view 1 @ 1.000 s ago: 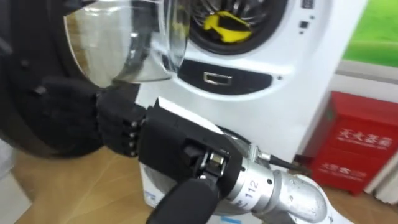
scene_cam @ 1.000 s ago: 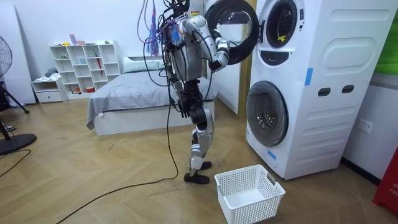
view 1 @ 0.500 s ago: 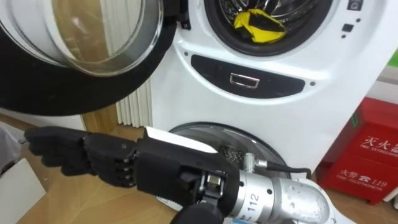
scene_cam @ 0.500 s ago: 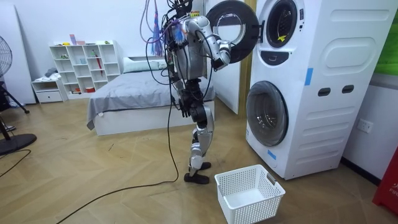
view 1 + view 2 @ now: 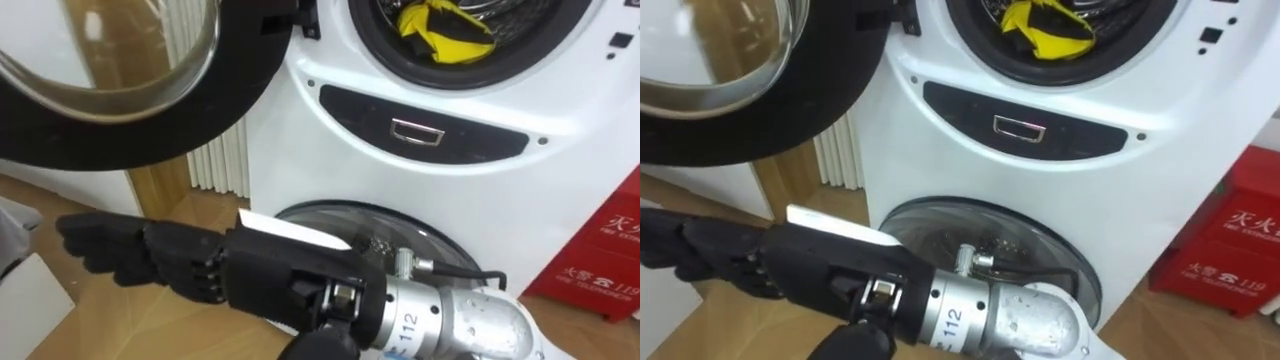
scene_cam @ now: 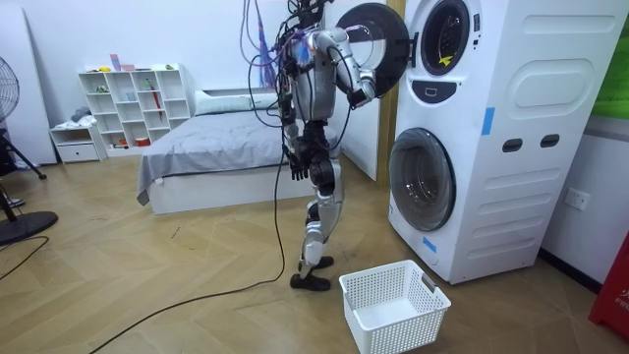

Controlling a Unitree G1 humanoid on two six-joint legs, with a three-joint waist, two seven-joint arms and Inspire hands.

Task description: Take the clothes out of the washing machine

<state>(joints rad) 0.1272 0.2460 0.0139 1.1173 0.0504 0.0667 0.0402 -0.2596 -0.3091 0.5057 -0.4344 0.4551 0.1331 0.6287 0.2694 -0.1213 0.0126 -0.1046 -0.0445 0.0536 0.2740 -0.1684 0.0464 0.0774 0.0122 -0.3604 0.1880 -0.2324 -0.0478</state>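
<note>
A yellow cloth [image 5: 440, 25] lies in the drum of the upper washing machine [image 5: 455, 135], whose round door [image 5: 120, 120] stands swung open to the left. My right hand [image 5: 130, 258] reaches leftward below that door, fingers straight and holding nothing, well down and left of the cloth. In the room view I stand facing the stacked machines, with the right hand [image 6: 366, 90] raised by the door [image 6: 371, 37]. My left hand [image 6: 295, 169] hangs at my side.
The lower machine's shut door [image 5: 400, 235] is right behind my forearm. A red box [image 5: 610, 260] stands at the right. A white laundry basket [image 6: 393, 305] sits on the floor by my feet, and a bed [image 6: 216, 157] lies behind me.
My right hand has come off the door and dropped below it. I have leaned closer to the machines, and the eye view has shifted so the drum sits further right.
</note>
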